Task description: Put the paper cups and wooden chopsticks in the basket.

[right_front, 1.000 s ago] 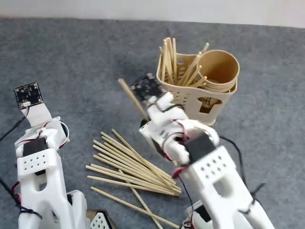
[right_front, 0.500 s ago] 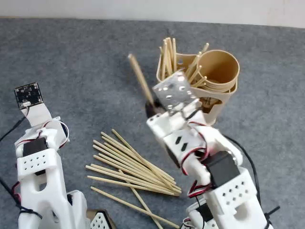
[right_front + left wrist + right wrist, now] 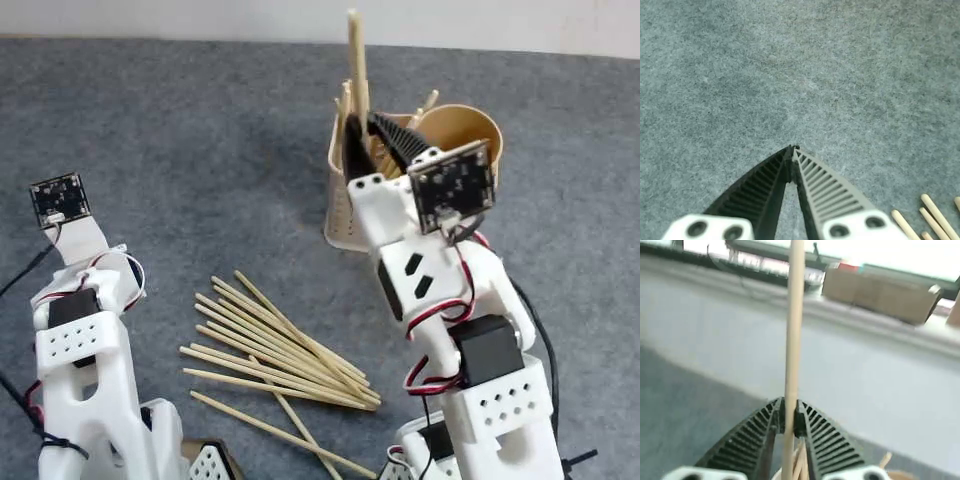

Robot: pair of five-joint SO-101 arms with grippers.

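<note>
Well short of the basket (image 3: 342,218), on the near side, the left gripper (image 3: 792,150) is parked over bare grey carpet (image 3: 790,60). Its jaws are pressed together on nothing. Between it and the basket, the loose wooden chopsticks (image 3: 280,345) are fanned out flat on the carpet, untouched.

Directly over the basket, the right gripper (image 3: 790,416) is clamped on one held chopstick (image 3: 794,315).

Key relation: the stick's long axis is upright, close to plumb. Most of its length rises above the jaws. The lower end is taken to point down among the stored chopsticks (image 3: 343,108) already stood in the basket, but the tip is hidden behind the gripper.

Beyond those, stacked paper cups (image 3: 470,125) are seated in the basket's other compartment.

Judgement: the drop looks lined up, and release should suffice provided the hidden tip is inside the rim. The right arm is much the nearer to the basket; the left is well apart from it.
</note>
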